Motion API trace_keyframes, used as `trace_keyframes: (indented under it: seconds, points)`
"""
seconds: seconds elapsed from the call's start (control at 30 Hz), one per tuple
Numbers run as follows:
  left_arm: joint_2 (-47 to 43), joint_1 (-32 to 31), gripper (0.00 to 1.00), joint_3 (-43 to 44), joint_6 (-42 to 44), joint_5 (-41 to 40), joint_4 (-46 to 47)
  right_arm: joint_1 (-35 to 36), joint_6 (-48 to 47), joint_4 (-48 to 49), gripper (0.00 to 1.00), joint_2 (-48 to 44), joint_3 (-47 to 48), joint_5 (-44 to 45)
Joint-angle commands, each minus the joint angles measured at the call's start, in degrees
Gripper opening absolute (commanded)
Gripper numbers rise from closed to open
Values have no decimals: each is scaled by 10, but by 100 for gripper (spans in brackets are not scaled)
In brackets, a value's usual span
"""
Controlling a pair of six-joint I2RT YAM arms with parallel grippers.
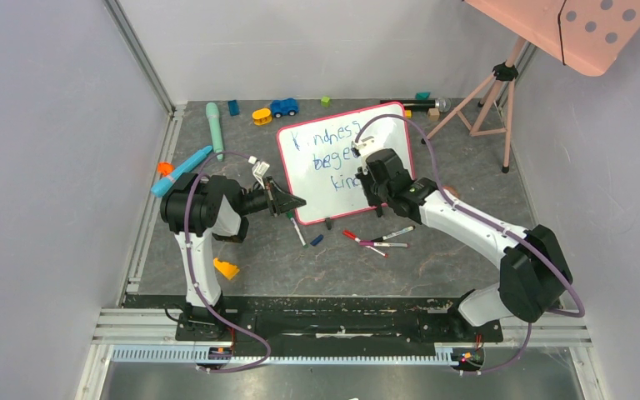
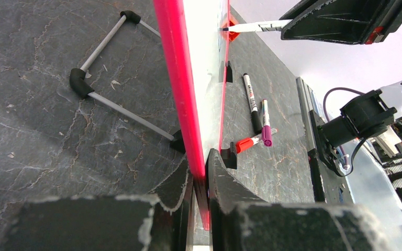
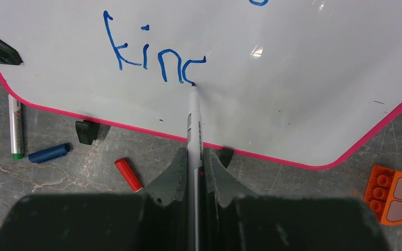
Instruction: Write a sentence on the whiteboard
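Note:
The whiteboard (image 1: 317, 179) stands tilted on black clip feet at mid-table, its pink frame (image 2: 175, 78) edge-on in the left wrist view. The sentence (image 1: 327, 137) is in blue, in three lines; the lowest line reads "kinc" (image 3: 152, 55). My left gripper (image 1: 294, 202) is shut on the board's lower left frame edge (image 2: 203, 175). A white marker (image 3: 193, 125) is clamped in my shut right gripper (image 3: 195, 159), its tip touching the board at the end of the last letter. The right gripper (image 1: 373, 179) covers the ends of the lower lines from above.
Loose markers (image 1: 377, 240), a green-ended marker (image 3: 14, 130), a blue cap (image 3: 48, 153) and a red cap (image 3: 128, 174) lie before the board. An orange toy brick (image 3: 392, 193) sits at its right. Toys line the back edge (image 1: 283, 107). A tripod (image 1: 492, 92) carries a salmon dotted panel (image 1: 587, 25).

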Motion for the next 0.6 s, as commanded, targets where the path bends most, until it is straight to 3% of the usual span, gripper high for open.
trace_keyframes:
  seconds: [0.0,0.57]
  points:
    - [33,12,3,-2,81,-66,16,-10,-16,5,0,2,23,41]
    - [33,12,3,-1,81,-67,16,-23,-33,5,0,51,106,23]
